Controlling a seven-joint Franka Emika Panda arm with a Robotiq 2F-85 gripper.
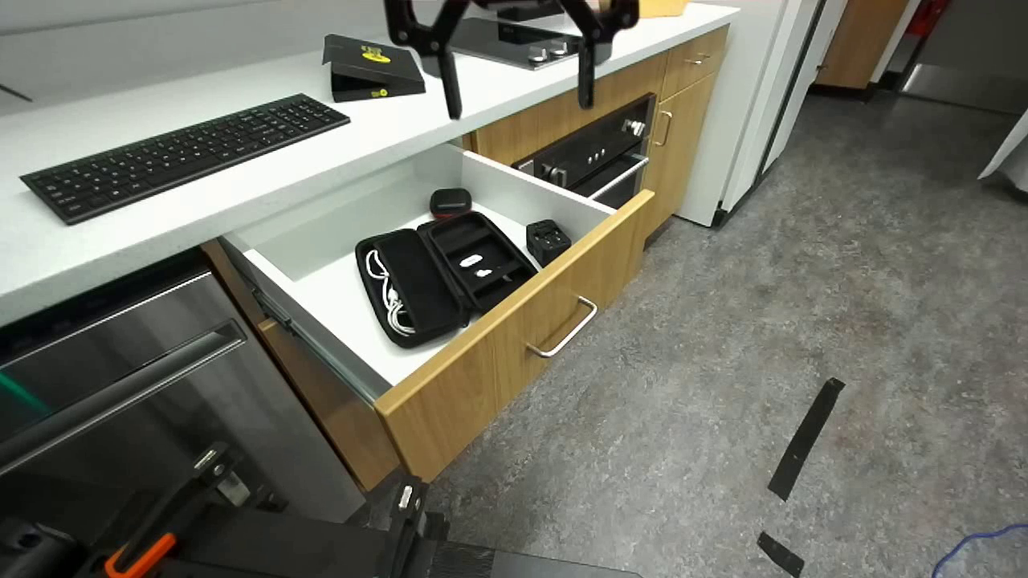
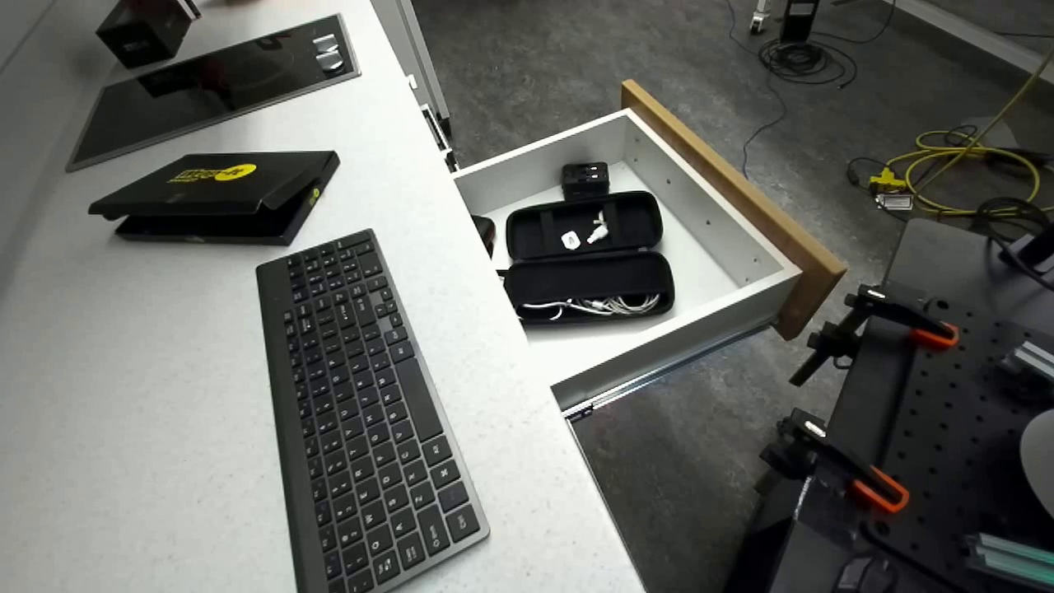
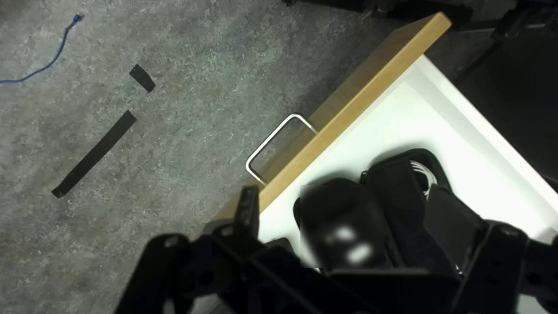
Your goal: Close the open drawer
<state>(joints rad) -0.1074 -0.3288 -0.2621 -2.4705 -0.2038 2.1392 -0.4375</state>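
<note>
The drawer [image 1: 514, 361] stands far pulled out, with its light wood front, silver bar handle [image 1: 566, 329] and white inner walls. The drawer also shows in an exterior view [image 2: 733, 198] and in the wrist view [image 3: 348, 113], with its handle [image 3: 271, 141] in the wrist view. My gripper [image 1: 520, 108] is open with nothing between its fingers, raised above the drawer and counter edge. In the wrist view my gripper [image 3: 348, 200] is spread over the drawer, its left finger overlapping the wood front. The gripper is out of view in an exterior view.
Inside the drawer lie an open black case [image 2: 589, 259] with white cables, a black adapter cube [image 1: 548, 241] and a small dark case [image 1: 450, 202]. A keyboard [image 1: 193, 152] and black box [image 1: 373, 68] lie on the counter. A black table with clamps [image 2: 922, 395] stands near the drawer's corner.
</note>
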